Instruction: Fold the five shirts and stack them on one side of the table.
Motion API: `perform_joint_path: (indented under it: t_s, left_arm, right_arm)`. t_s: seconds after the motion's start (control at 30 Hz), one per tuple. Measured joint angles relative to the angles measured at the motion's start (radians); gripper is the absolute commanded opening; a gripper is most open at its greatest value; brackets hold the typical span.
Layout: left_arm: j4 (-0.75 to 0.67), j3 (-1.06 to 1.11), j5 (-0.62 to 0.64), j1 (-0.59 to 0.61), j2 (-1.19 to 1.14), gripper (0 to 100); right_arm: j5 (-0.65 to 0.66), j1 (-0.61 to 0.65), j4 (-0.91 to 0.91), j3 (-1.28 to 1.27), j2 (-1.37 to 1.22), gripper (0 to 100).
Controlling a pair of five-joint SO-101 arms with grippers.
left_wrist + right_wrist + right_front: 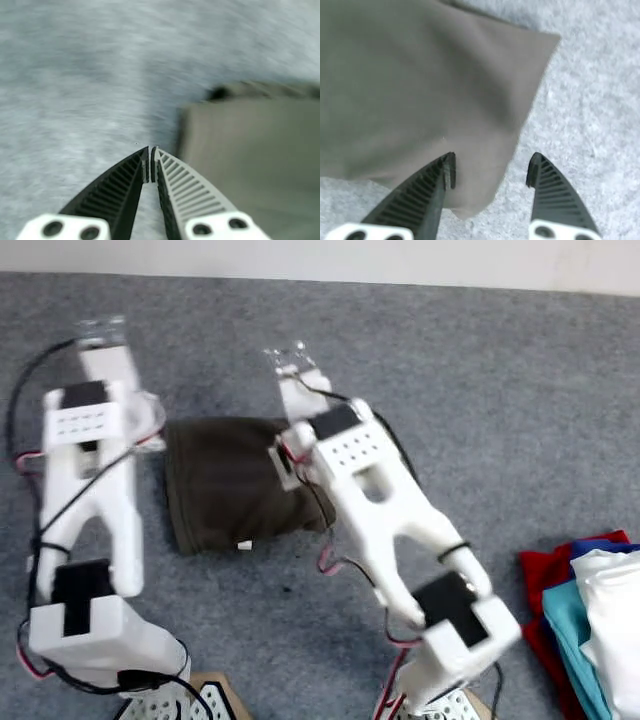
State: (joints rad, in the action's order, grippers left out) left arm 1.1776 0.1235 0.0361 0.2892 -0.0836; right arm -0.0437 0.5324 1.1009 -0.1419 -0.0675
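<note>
Shirt (232, 488), centre. Left gripper (151, 156) pressed together, empty; right gripper (493, 162) spread over corner. Risk: lone pinch undoes fold.

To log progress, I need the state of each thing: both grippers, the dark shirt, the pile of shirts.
left gripper: shut, empty, beside the dark shirt.
right gripper: open, over the dark shirt's corner.
dark shirt: folded, flat on the table.
pile of shirts: stacked, apparently folded.

arms (90, 500) 2 | dark folded shirt (232, 485) 1 | piled shirts (575, 625) 4: red, blue, teal, white
</note>
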Motion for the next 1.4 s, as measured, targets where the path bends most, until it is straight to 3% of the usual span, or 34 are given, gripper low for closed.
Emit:
perform_joint_path:
  t_s: [0.17,0.4,0.57,1.0,1.27,1.4]
  left_arm:
    - [0.018,-0.005,0.0,-0.11,0.0,4]
    - [-0.077,0.095,0.0,-0.117,0.0,4]
    - [-0.149,0.144,0.0,-0.117,0.0,4]
    - [-0.158,0.149,0.0,-0.11,0.0,4]
    - [-0.203,0.149,0.0,0.026,0.0,4]
    - [-0.215,0.149,0.002,0.049,0.0,4]
  right_arm:
    - [0.006,-0.051,-0.284,-0.322,0.112,23.8]
    - [0.006,-0.057,-0.425,-0.331,0.026,23.8]
    - [0.006,-0.034,-0.428,-0.216,-0.12,23.8]
    - [0.006,0.006,-0.43,-0.068,-0.292,22.8]
    - [0.006,0.011,-0.23,0.178,-0.437,0.3]
    - [0.006,0.011,-0.12,0.324,-0.522,0.6]
